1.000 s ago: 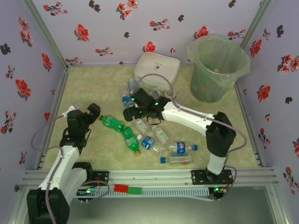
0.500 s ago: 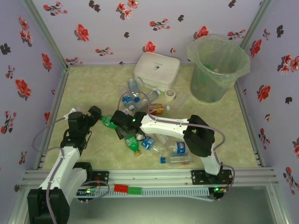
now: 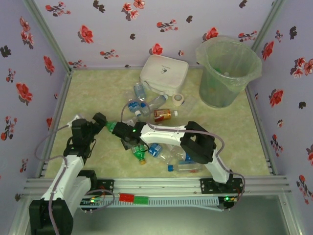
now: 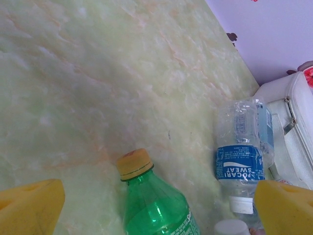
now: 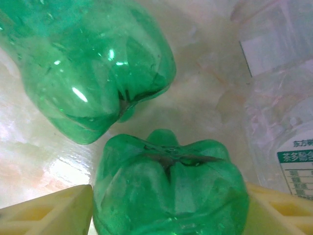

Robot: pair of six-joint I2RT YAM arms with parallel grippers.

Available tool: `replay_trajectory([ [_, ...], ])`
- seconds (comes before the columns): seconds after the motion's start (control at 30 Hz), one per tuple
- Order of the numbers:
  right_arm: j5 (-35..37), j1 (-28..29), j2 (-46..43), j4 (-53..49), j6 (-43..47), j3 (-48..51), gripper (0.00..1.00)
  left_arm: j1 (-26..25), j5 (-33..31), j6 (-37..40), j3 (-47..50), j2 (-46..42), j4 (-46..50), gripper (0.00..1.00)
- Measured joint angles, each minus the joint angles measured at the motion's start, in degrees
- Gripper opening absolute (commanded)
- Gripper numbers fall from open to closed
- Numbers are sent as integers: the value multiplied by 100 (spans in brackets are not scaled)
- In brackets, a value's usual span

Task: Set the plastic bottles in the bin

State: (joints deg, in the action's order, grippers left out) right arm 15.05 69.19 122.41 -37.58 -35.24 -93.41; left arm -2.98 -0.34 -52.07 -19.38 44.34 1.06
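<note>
I see the plastic bottles (image 3: 155, 149) lying on their sides in a loose cluster at the middle of the table (image 3: 93, 93). Two are green and lie base to base: the left green bottle (image 3: 112, 128) and the right green bottle (image 3: 138, 152), whose yellow cap (image 3: 143, 160) points toward the near edge. An amber bottle (image 3: 163, 115) lies behind them, and clear bottles with blue labels (image 3: 188, 156) are scattered around (some look crumpled). The bin (image 3: 220, 93), translucent and lined with a clear bag (image 3: 208, 43), stands upright in the far right corner.

Bright, even light; soft wrist-view blur
</note>
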Motion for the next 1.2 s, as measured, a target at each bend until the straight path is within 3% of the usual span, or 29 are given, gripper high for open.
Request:
replay_trajectory([
  [0.57, 44, 24, 50, -2, -103, 0, 69, 4, 2, -66, 59, -125, 37, 100],
  [0.77, 109, 24, 48, 50, -140, 22, 59, 4, 4, -120, 59, -125, 79, 100],
  [1.2, 232, -35, -1064, 1392, 7, 1344, 53, 4, 26, -160, 48, -243, 179, 100],
])
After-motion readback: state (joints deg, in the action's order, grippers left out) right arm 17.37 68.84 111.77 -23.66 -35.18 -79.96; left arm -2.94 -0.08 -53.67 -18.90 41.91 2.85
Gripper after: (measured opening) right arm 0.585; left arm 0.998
